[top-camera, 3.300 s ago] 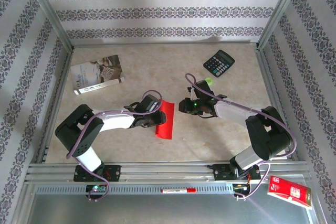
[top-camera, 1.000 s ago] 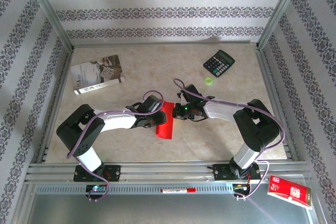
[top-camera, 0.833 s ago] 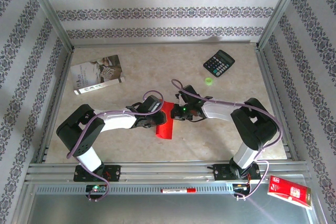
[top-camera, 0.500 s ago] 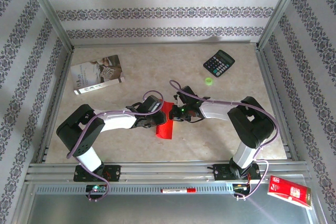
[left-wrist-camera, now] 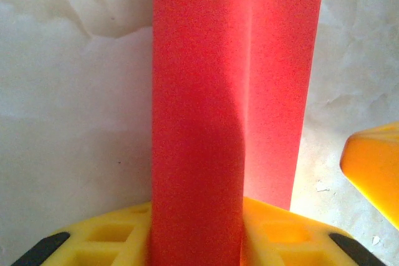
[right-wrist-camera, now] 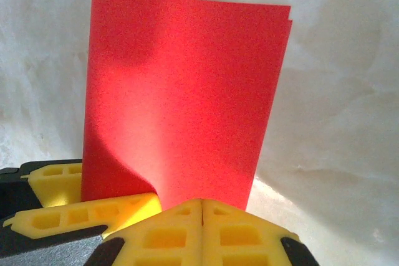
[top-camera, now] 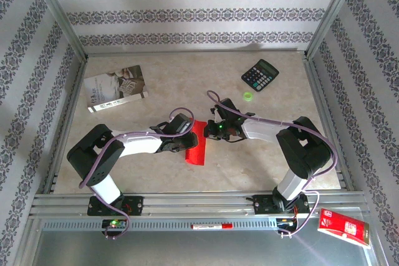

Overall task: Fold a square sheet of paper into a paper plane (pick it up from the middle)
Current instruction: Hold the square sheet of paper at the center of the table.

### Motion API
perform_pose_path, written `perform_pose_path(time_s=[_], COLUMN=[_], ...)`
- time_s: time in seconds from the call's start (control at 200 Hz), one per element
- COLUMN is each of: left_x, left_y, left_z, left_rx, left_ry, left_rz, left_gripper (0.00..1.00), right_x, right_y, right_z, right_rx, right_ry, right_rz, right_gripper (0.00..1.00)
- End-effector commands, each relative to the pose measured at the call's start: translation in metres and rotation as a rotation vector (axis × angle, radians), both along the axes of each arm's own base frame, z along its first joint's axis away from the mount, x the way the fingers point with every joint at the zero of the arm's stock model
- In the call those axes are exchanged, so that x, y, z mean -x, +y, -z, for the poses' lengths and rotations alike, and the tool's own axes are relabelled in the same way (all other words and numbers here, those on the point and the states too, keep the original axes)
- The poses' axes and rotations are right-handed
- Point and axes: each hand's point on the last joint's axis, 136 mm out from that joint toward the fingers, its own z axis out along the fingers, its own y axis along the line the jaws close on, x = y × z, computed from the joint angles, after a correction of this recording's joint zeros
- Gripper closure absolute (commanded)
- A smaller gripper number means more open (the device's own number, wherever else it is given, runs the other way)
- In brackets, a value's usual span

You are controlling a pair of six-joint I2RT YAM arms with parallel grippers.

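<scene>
My sheet of paper (top-camera: pixel 196 144) is bright red. It's folded double into a narrow strip. It lies mid-desk (top-camera: pixel 249 160), layers slightly parted.

Overhead camera; both wrist cameras near red paper (left-wrist-camera: pixel 218 110).

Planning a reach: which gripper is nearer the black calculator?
Right. The right gripper sits near-left of the calculator, at the red paper; the left gripper is farther left.

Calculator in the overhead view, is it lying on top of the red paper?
No, the calculator sits far back on the table, well apart from the red paper between the two arms.
</scene>
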Motion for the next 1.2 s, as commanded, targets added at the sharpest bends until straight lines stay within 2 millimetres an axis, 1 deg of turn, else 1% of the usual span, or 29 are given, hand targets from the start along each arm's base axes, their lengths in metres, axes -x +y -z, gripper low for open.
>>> perform_pose_path(time_s=[0.0, 0.43, 0.525, 0.689, 0.959, 1.194], left_x=[0.04, 0.044, 0.042, 0.041, 0.041, 0.047], left_y=[0.06, 0.061, 0.062, 0.059, 0.059, 0.062], left_z=[0.065, 0.058, 0.054, 0.051, 0.052, 0.059], left_rx=[-0.274, -0.294, -0.301, -0.293, -0.291, -0.302], left_ry=[0.155, 0.159, 0.147, 0.144, 0.149, 0.164], left_rz=[-0.049, 0.0, -0.004, 0.007, 0.009, 0.016], left_gripper=[0.66, 0.64, 0.64, 0.66, 0.67, 0.68], right_x=[0.002, -0.004, -0.005, -0.005, -0.005, -0.005], right_y=[-0.005, -0.022, -0.022, -0.021, -0.02, -0.021], right_z=[-0.002, -0.007, -0.007, -0.006, -0.006, -0.005], right_rx=[0.012, 0.015, 0.014, 0.011, 0.011, 0.012], right_ry=[-0.009, -0.017, -0.018, -0.014, -0.014, -0.011], right_rz=[0.0, 0.025, 0.025, 0.021, 0.021, 0.022], right_gripper=[1.0, 1.0, 1.0, 1.0, 1.0, 1.0])
